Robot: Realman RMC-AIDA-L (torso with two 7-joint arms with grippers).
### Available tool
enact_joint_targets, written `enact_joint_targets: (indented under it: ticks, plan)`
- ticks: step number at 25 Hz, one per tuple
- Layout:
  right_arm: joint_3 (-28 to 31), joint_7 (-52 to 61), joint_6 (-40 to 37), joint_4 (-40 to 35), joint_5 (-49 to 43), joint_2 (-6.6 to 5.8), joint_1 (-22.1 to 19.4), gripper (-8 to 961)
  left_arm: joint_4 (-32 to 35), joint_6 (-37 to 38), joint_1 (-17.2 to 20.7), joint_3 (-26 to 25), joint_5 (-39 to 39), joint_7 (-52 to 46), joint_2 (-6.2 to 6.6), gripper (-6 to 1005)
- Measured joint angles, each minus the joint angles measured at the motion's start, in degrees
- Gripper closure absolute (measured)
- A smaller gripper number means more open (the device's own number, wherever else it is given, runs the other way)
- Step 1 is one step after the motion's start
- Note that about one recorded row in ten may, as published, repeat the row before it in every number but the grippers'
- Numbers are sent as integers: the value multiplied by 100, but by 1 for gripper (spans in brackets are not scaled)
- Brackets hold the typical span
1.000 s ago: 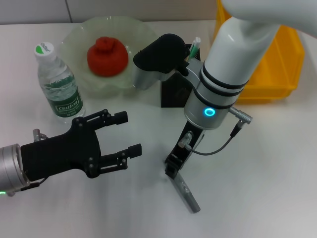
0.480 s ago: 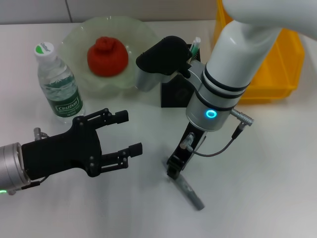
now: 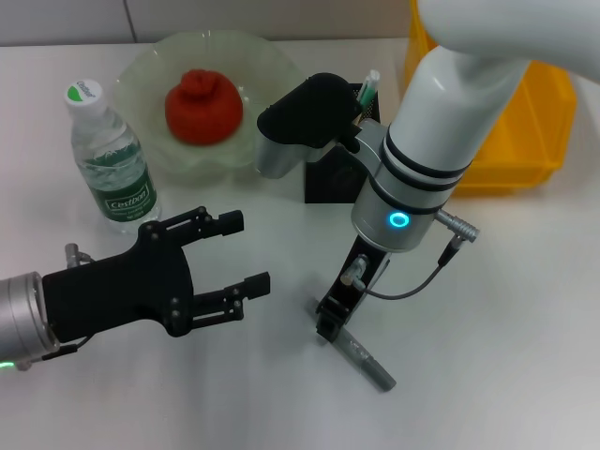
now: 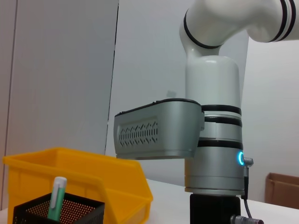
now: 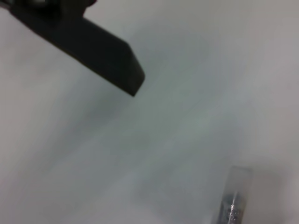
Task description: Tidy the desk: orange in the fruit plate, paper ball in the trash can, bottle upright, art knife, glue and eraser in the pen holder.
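So the right end effector (image 3: 330, 322) is hanging right over the far end of the art knife (image 3: 364, 361), which is lying flat on the bench (image 3: 506, 328), in front of the pen holder (image 3: 330, 176) and well apart from it. I can't tell whether it's actually gripping the knife or just touching it. My take: the trick here is pinching across the narrow handle near that end, squarely, so it isn't swivelling on the lift, then tipping it upright before lowering into the pen holder beside the green pen (image 3: 368, 87). The right arm is reaching down steeply past the holder. The left end effector (image 3: 238, 255) is sitting spread open, well to the holder's left-front, idle.
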Motion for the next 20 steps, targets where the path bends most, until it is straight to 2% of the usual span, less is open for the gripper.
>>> enact_joint_targets:
  ticks: [7,15,20]
  plan:
    - [-69,0,-27,-11,0,0,-9,698,-35,0,-5,0,0,23,0,214]
    - [-124,0,-30,-108,9,0,-32,787,-33,0,-3,0,0,23,-7,214]
    - [-76,-35,-43,-540,-19,-4,-262,816,-31,0,1,0,0,22,-9,214]
